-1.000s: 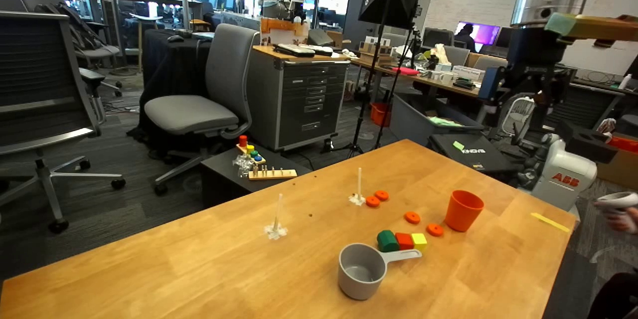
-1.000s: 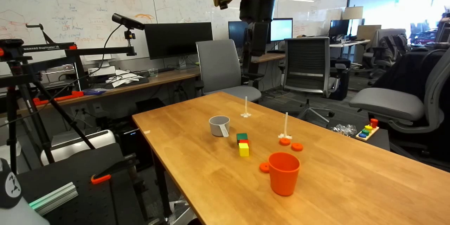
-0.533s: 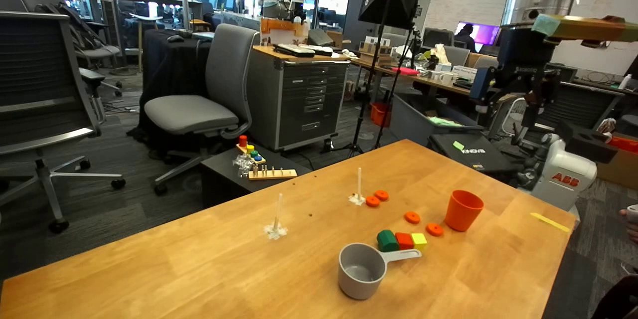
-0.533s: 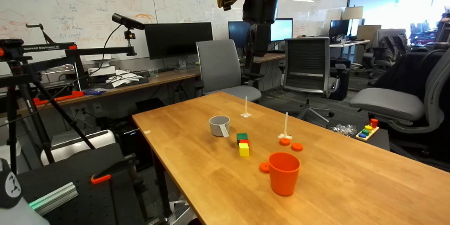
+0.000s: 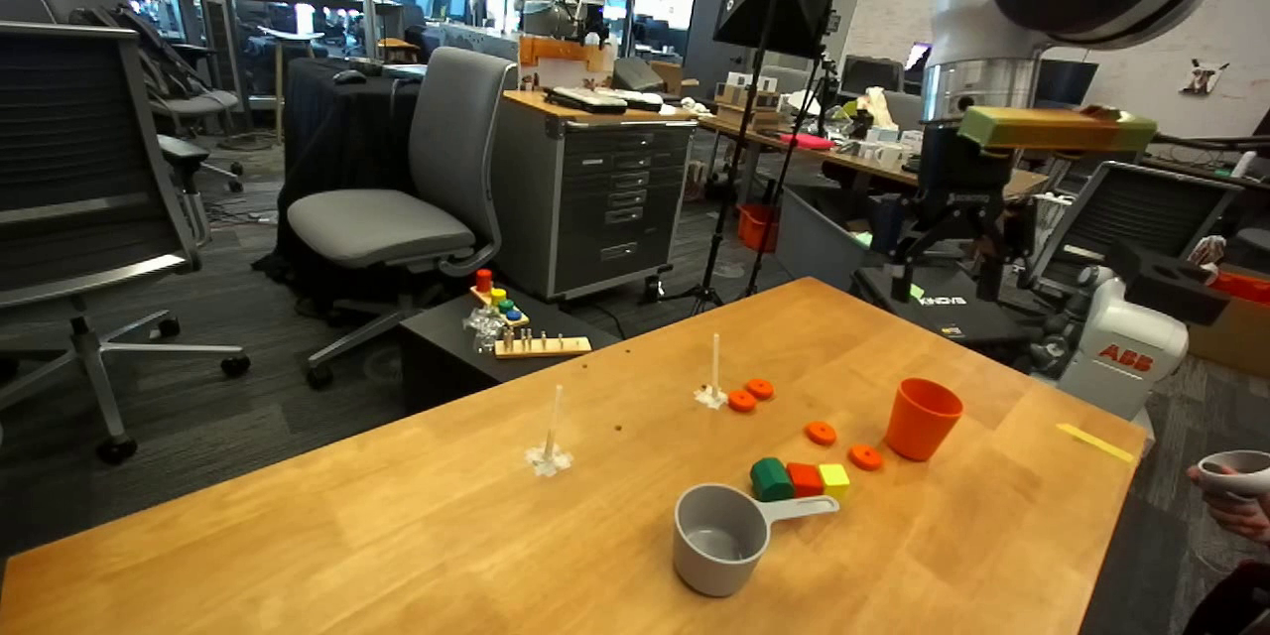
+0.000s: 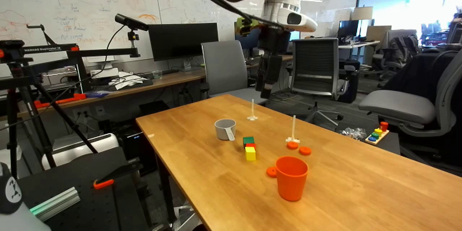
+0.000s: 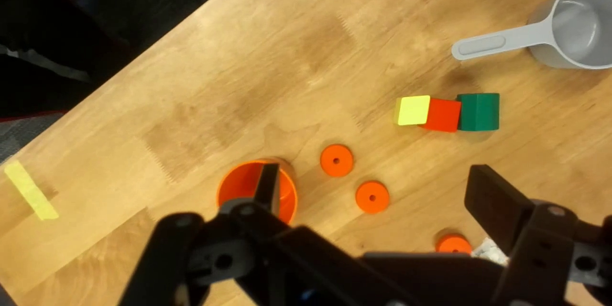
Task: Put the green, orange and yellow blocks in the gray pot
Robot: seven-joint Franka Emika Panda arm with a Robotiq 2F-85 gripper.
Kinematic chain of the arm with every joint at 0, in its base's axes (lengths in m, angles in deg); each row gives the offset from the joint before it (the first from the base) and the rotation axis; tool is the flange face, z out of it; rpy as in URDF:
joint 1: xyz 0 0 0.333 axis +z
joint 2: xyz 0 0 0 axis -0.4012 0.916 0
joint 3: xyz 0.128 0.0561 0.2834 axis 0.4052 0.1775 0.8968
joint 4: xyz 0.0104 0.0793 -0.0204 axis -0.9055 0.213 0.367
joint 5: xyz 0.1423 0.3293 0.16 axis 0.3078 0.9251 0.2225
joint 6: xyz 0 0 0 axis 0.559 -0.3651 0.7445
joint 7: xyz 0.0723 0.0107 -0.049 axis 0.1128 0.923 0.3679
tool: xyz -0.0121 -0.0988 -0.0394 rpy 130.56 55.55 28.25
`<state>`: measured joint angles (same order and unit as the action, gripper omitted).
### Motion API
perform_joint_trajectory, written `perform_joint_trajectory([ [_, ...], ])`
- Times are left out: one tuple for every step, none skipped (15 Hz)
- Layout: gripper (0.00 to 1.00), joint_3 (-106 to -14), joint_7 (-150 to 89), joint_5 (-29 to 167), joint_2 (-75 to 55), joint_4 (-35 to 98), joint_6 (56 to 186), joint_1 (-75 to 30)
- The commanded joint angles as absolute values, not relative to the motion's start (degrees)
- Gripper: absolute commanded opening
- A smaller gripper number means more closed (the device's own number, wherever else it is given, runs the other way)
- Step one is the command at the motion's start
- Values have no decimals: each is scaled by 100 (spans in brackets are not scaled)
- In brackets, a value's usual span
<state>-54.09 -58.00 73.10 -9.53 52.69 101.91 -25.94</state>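
1. Gray pot (image 6: 221, 133): upright, toward the far edge of the table (image 6: 231, 202) in an exterior view.
2. Green block (image 7: 479, 112), orange block (image 7: 442, 115), yellow block (image 7: 413, 110): one close row, inward of the table's edges, outside the pot.
3. Handling: probably light, hard, smooth; best hold across the row, on faces clear of neighbours.
4. Gripper (image 5: 945, 288): jaws spread wide, nothing grasped, above the table.

the wrist view's edge is clipping the gray pot (image 7: 573, 28) while the claw (image 7: 373, 179) is covering part of the orange cup (image 7: 241, 182), and in an exterior view the yellow block (image 6: 250, 154) is mostly hiding the orange-red block (image 6: 250, 145).
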Motion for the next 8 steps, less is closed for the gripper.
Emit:
perform_joint_trajectory([
  [100, -5643, -6156, 7326, -144, 4509, 9992, -2265],
  [100, -5669, -6229, 7322, 42, 4354, 9939, -2202],
  [100, -5694, -6313, 7320, 224, 4213, 9908, -2132],
  [100, -5714, -6384, 7319, 393, 4071, 9874, -2063],
  [100, -5728, -6456, 7308, 557, 3943, 9831, -1983],
  [100, -5740, -6534, 7286, 704, 3813, 9767, -1898],
  [100, -5736, -6604, 7258, 824, 3721, 9698, -1798],
  [100, -5732, -6653, 7220, 914, 3651, 9635, -1699],
])
